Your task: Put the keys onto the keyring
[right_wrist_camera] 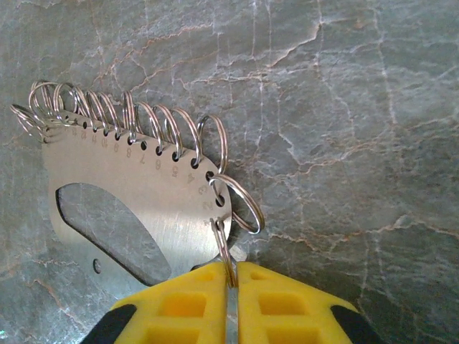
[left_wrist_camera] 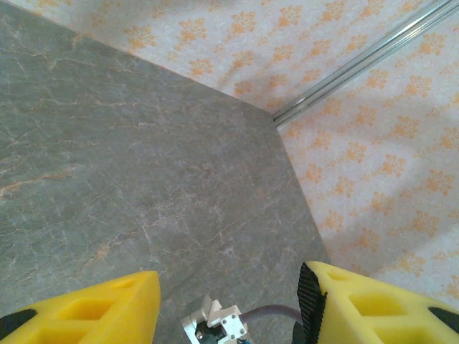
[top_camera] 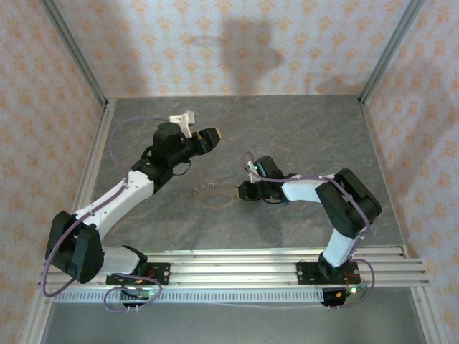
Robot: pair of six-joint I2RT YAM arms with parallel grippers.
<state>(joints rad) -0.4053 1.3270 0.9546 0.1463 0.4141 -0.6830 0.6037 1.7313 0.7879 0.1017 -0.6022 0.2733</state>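
Two states: right fingers (right_wrist_camera: 242, 290) clamped on the keyring (right_wrist_camera: 143, 208), left fingers (left_wrist_camera: 344, 301) apart.

Your left arm (top_camera: 118, 195) and right arm (top_camera: 305, 190) are white with black joints and lilac cables (top_camera: 118, 135); left pincer (left_wrist_camera: 229, 279) and right pincer (right_wrist_camera: 231, 271) have yellow fingers (right_wrist_camera: 179, 304).

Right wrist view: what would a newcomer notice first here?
The keyring, a flat metal plate edged with a row of small split rings, lies on the grey table. The right gripper has its yellow fingers pressed together on a thin metal piece at the plate's near edge. The left gripper hangs open above bare table.
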